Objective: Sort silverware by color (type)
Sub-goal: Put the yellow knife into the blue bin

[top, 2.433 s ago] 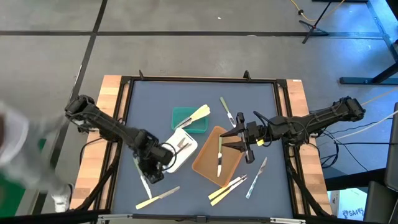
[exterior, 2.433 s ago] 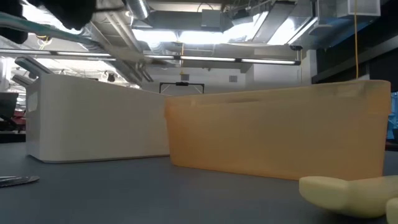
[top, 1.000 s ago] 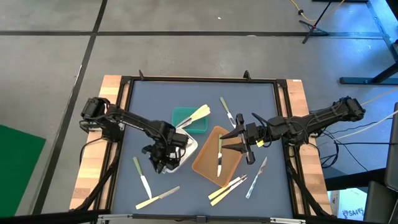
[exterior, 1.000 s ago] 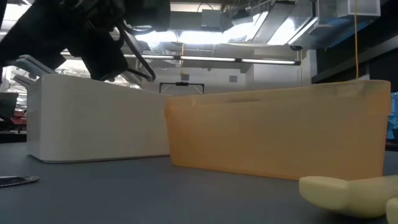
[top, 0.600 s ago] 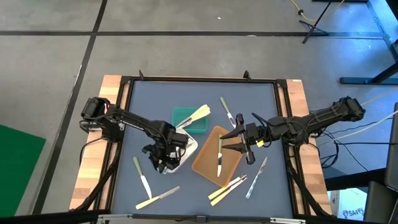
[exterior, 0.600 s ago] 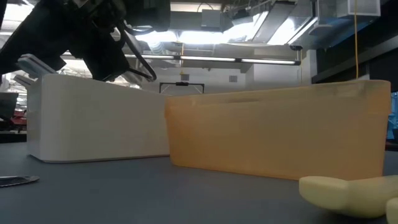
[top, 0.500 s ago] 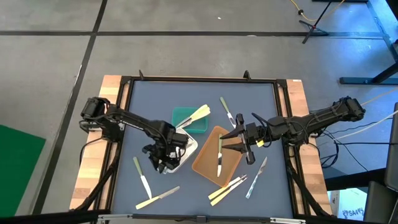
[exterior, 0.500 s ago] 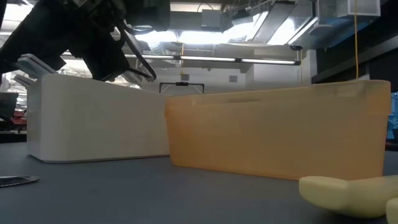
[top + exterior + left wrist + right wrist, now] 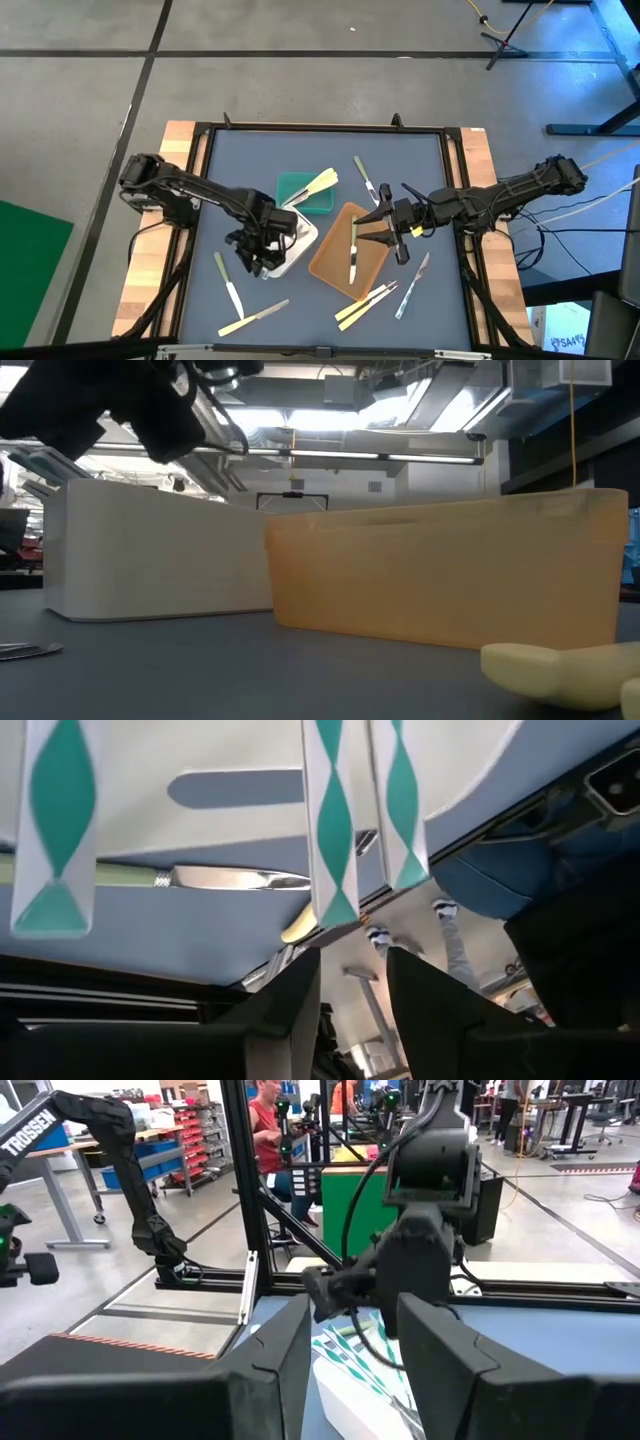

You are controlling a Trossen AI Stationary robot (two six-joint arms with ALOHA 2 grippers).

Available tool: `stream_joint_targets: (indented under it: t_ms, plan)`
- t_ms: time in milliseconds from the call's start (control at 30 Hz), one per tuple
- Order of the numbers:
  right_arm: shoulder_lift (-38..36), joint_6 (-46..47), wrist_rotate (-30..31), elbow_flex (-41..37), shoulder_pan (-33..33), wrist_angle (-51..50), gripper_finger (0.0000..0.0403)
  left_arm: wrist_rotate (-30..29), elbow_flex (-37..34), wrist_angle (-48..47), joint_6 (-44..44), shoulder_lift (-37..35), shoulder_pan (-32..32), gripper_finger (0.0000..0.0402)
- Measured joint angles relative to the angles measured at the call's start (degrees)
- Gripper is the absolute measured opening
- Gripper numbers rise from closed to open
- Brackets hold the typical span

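Left tool is hovering released above the white tray; right tool is waiting, parted, empty. Silverware is lying scattered on the counter: light, stiff, slippery; pinching mid-handle looks best.

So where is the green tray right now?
In the high view the green tray sits near the middle of the table, just behind the white tray and left of the brown tray, with a cream utensil resting across it.

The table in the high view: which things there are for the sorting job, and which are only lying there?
For the job: silverware, e.g. a cream-yellow piece, a green-handled knife, a teal-and-white patterned piece; green tray, white tray, brown tray.

Only lying about: nothing visible.
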Motion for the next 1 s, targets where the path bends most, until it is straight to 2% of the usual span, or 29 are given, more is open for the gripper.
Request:
stream_joint_targets:
  t_ms: [333,500,767,1000]
  plan:
    - [0.0,0.0,0.0,0.0,0.0,-1.0,0.0138,-5.9,0.0,-0.6,-3.3,-6.7,-0.6,0.0112]
    - [0.0,0.0,0.0,0.0,0.0,-1.5,0.0138,-11.0,0.0,-0.5,-7.6,-10.6,-4.1,0.0112]
    - [0.0,0.0,0.0,0.0,0.0,-1.5,0.0138,-25.6,0.1,2.9,-21.1,-13.6,-18.6,0.0112]
    - [0.0,0.0,0.0,0.0,0.0,-1.6,0.0138,-42.4,0.1,11.8,-30.1,-10.2,-33.0,0.0111]
